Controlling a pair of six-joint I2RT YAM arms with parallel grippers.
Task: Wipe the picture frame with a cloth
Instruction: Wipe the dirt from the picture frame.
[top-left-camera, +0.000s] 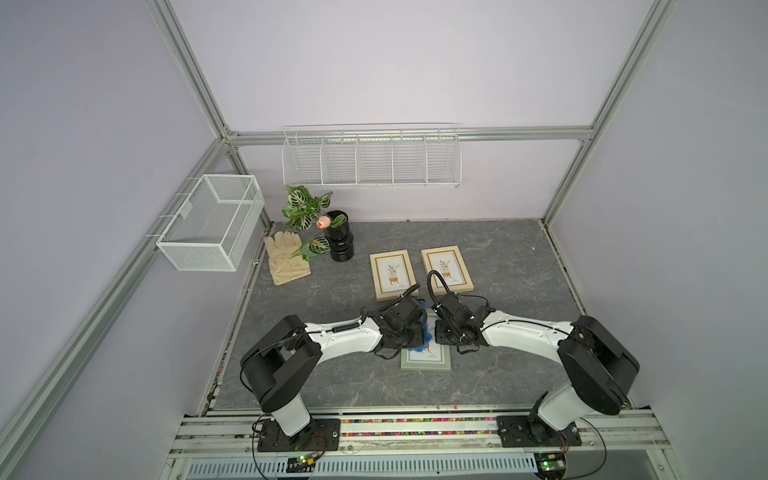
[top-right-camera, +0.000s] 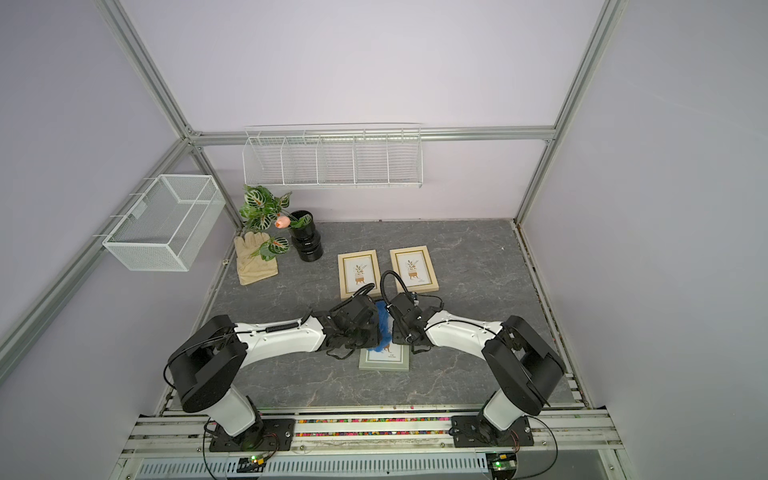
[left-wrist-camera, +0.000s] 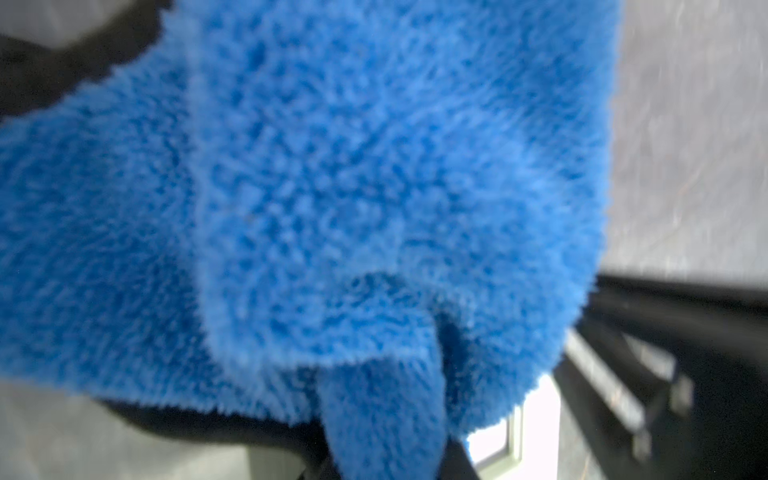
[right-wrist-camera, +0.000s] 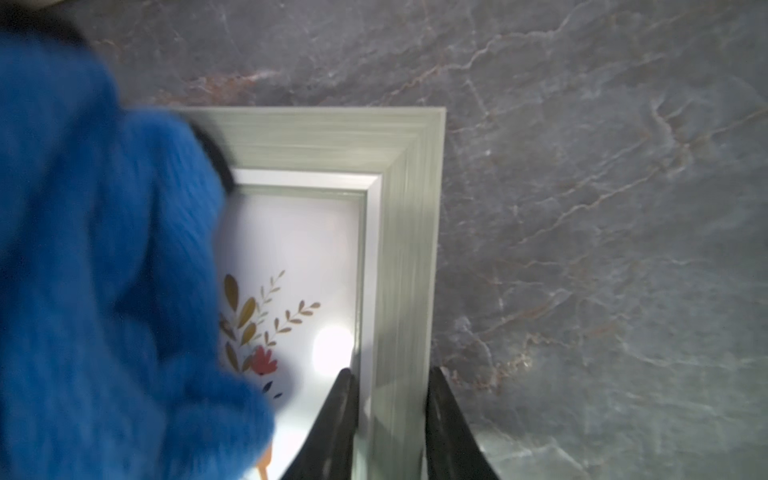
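Note:
A grey-green picture frame (top-left-camera: 428, 365) (top-right-camera: 384, 365) lies flat near the table's front centre, with a floral print under its glass. The plush blue cloth (top-left-camera: 424, 326) (top-right-camera: 382, 322) hangs over the frame's far part and covers much of the print. My left gripper (left-wrist-camera: 382, 461) is shut on a fold of the cloth (left-wrist-camera: 353, 187), which fills the left wrist view. My right gripper (right-wrist-camera: 390, 374) is shut on the frame's side rail (right-wrist-camera: 407, 208), one finger on the glass side and one outside. The cloth (right-wrist-camera: 104, 270) is beside it. In both top views the wrists hide the fingertips.
Two wood-coloured frames (top-left-camera: 392, 276) (top-left-camera: 446, 269) lie flat just beyond the arms. A black vase (top-left-camera: 338, 241) with a plant and a beige glove (top-left-camera: 286, 259) sit at the back left. A wire basket (top-left-camera: 212, 226) hangs on the left wall, a wire shelf (top-left-camera: 372, 160) on the back wall.

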